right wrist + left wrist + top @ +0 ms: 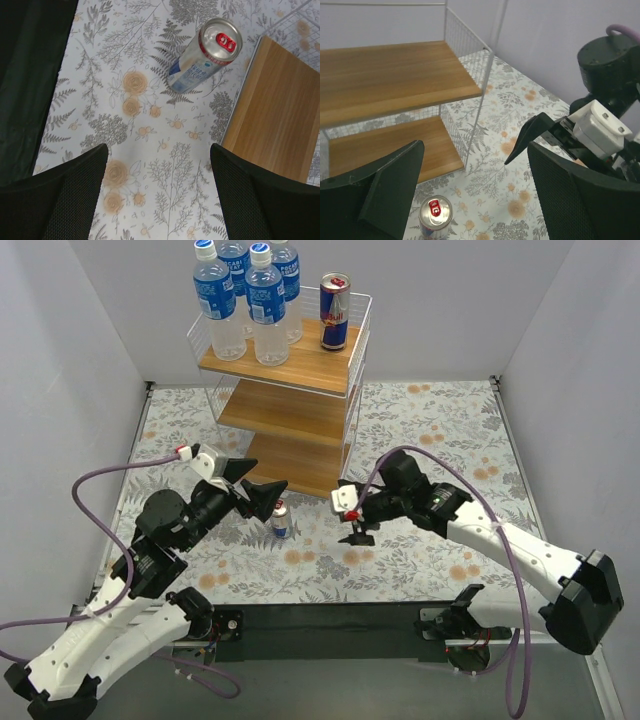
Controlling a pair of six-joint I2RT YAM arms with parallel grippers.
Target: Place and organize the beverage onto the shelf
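Observation:
The shelf (pixel 290 405) stands at the back middle. Its top board holds several blue-capped bottles (pixel 245 300) and one slim can (pixel 334 312). A second slim can (pixel 281 519) stands upright on the floral mat in front of the shelf; it also shows in the left wrist view (pixel 435 217) and the right wrist view (pixel 202 57). My left gripper (pixel 253 490) is open, just left of and above this can. My right gripper (pixel 356 522) is open and empty, to the can's right, jaws pointing left and somewhat down.
The shelf's middle board (pixel 385 80) and bottom board (pixel 395 145) hold nothing in view. White walls close in the left, back and right. The right gripper (pixel 530 135) shows in the left wrist view, close across the can.

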